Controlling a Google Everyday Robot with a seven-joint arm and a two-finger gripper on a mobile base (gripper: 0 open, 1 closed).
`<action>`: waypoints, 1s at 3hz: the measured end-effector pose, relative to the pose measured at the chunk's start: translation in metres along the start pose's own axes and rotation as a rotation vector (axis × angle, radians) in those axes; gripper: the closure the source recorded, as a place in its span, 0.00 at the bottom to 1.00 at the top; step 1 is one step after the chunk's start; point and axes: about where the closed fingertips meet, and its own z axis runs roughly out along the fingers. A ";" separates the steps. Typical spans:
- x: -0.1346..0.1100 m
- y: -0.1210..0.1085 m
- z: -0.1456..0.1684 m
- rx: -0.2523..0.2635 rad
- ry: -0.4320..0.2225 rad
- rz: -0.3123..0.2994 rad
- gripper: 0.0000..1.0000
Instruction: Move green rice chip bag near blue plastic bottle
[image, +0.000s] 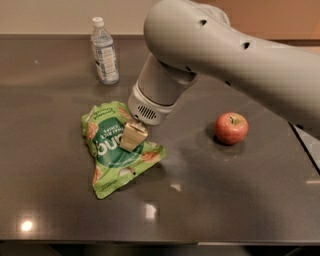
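Observation:
The green rice chip bag (112, 150) lies crinkled on the dark table (225, 200), left of centre. My gripper (133, 137) comes down from the big grey arm (215, 55) onto the bag's middle and is shut on it; one tan finger (131, 140) shows against the green, and the wrist hides the other. The blue plastic bottle (104, 51), clear with a white cap and pale label, stands upright at the back left, apart from the bag and beyond it.
A red apple (231, 127) sits on the table to the right of the gripper. The table's back edge meets a pale wall behind the bottle. A table edge shows at the far right (307, 150).

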 end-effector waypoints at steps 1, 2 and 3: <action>-0.005 -0.012 -0.022 0.008 -0.014 0.012 1.00; -0.013 -0.030 -0.043 0.018 -0.030 0.025 1.00; -0.026 -0.058 -0.060 0.032 -0.055 0.045 1.00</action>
